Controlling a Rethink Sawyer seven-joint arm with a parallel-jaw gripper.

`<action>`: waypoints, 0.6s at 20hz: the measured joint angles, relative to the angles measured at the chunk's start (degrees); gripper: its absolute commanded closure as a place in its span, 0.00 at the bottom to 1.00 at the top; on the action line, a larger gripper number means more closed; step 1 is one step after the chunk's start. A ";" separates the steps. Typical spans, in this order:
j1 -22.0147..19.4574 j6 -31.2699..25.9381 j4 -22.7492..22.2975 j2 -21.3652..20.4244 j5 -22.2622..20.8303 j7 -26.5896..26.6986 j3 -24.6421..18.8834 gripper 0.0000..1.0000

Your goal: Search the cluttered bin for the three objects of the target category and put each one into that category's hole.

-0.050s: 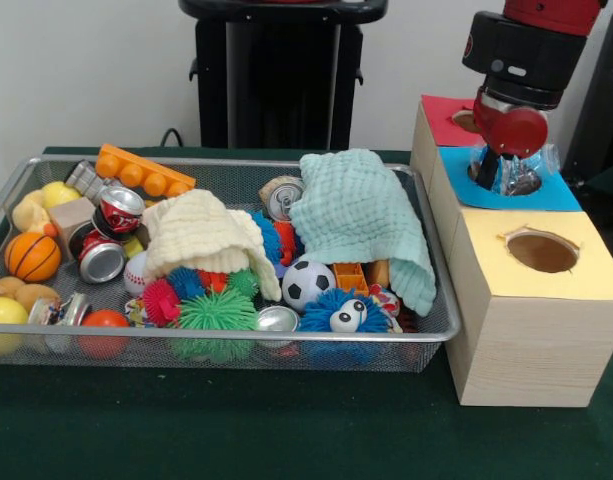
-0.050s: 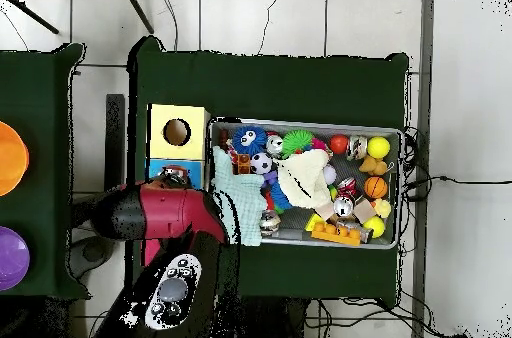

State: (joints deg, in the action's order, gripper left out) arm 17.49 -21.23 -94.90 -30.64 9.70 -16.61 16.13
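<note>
Hovering at upper right of the front view, the gripper [image 1: 513, 172] is clamped on a crumpled clear plastic bottle [image 1: 524, 170] | directly above the blue box's hole [image 1: 483, 172], likely for dropping | wire bin [image 1: 438, 330] left.

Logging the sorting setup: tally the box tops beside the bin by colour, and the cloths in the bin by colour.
Red box top: 1
Blue box top: 1
Yellow box top: 1
Cream cloth: 1
Mint-green cloth: 1
Total: 5
</note>
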 measured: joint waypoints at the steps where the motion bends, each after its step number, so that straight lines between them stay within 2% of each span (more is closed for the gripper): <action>1: -0.04 0.02 0.01 0.10 0.01 0.00 -0.01 1.00; 7: -0.02 0.02 -0.20 -0.21 -0.02 0.00 -0.02 1.00; 12: -0.29 0.05 -1.92 -2.91 -0.04 0.00 -0.47 1.00</action>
State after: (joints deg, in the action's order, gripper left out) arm 17.21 -21.18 -96.83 -33.55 9.67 -16.61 15.66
